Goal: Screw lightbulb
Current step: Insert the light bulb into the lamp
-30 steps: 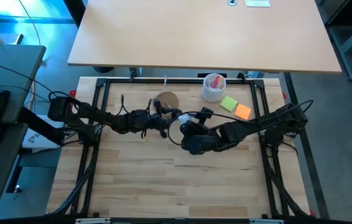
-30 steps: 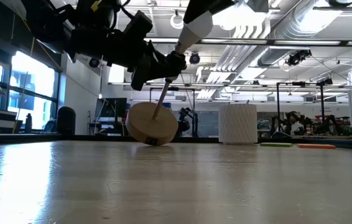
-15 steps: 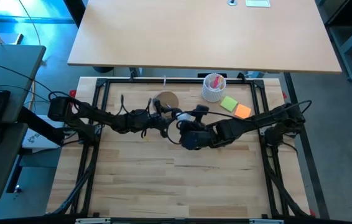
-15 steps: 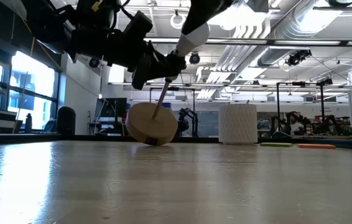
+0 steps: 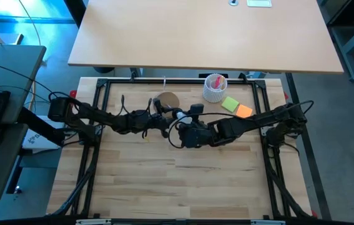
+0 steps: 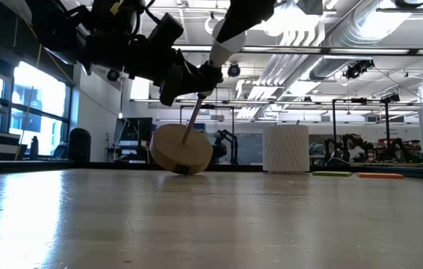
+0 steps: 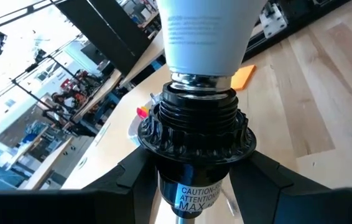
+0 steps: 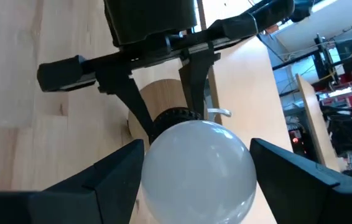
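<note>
A lamp stand has a wooden disc base (image 5: 168, 100), a thin rod (image 6: 193, 119) and a black ribbed socket (image 7: 198, 134). It is tilted, with the disc's lower edge (image 6: 181, 170) on the table. My left gripper (image 5: 164, 116) is shut on the socket. The white lightbulb (image 8: 198, 162) sits with its silvery screw base (image 7: 201, 79) in the socket's mouth. My right gripper (image 5: 182, 124) is shut on the bulb's round end. In the low view the bulb's neck (image 6: 225, 43) slants up from the socket. My left gripper pinches the black socket's lower part (image 7: 194, 180) between its two fingers (image 7: 132, 180), one on either side. The fingers come from the table's left and lie across the stand's rod. The stand hangs tilted, its disc edge on the table. My right gripper pinches the bulb's round white globe (image 8: 163, 168) between its two fingers (image 8: 117, 177), one on either side. It comes from the table's right and near side, in line with the bulb. The bulb is clear of the table, its screw base in the socket.
A white ribbed cup with pink contents (image 5: 214, 87) stands at the far edge, with a green pad (image 5: 230, 104) and an orange pad (image 5: 244, 112) to its right. The near half of the wooden table (image 5: 177, 187) is bare.
My right gripper's wrist has swung a little toward the table's far and left edges and has turned about the bulb, which stays at the socket. The left gripper and the tilted stand have kept still.
</note>
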### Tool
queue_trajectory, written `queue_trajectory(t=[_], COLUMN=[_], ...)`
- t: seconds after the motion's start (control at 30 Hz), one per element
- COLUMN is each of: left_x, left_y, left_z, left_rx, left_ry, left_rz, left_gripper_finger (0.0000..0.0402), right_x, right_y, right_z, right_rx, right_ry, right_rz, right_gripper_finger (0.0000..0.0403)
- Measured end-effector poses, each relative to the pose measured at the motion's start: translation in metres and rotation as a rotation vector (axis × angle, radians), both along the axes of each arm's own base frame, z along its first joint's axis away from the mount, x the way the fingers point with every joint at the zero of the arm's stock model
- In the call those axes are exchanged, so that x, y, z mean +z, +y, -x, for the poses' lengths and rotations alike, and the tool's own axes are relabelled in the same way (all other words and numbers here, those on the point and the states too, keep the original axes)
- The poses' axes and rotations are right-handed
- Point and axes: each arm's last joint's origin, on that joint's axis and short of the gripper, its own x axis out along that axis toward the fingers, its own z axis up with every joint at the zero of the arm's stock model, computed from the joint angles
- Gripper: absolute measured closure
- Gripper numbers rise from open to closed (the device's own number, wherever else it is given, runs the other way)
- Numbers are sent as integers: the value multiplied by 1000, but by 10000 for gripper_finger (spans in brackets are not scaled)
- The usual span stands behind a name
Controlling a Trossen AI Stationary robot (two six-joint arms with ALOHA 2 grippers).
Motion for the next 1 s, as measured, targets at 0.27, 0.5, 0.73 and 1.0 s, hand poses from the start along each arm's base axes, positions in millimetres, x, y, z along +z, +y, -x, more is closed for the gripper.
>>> queue_trajectory(t=[0.27, 0.5, 0.73, 1.0], left_x=[-1, -3, -2, -3], left_y=[0, -4, -5, -14], left_z=[0, 1, 1, 1], left_rx=[-10, 31, 56, 19], left_ry=[35, 65, 58, 101], left_rz=[-55, -99, -101, -177], left_gripper_finger=[243, 242, 243, 243], right_x=[-5, -24, -28, -28], right_y=[-1, 0, 0, 1], right_z=[-2, -12, -14, -13], right_rx=[-57, -212, -382, -514], right_ry=[-52, -152, -337, -496], right_rz=[-75, -176, -349, -530], right_gripper_finger=[117, 117, 117, 117])
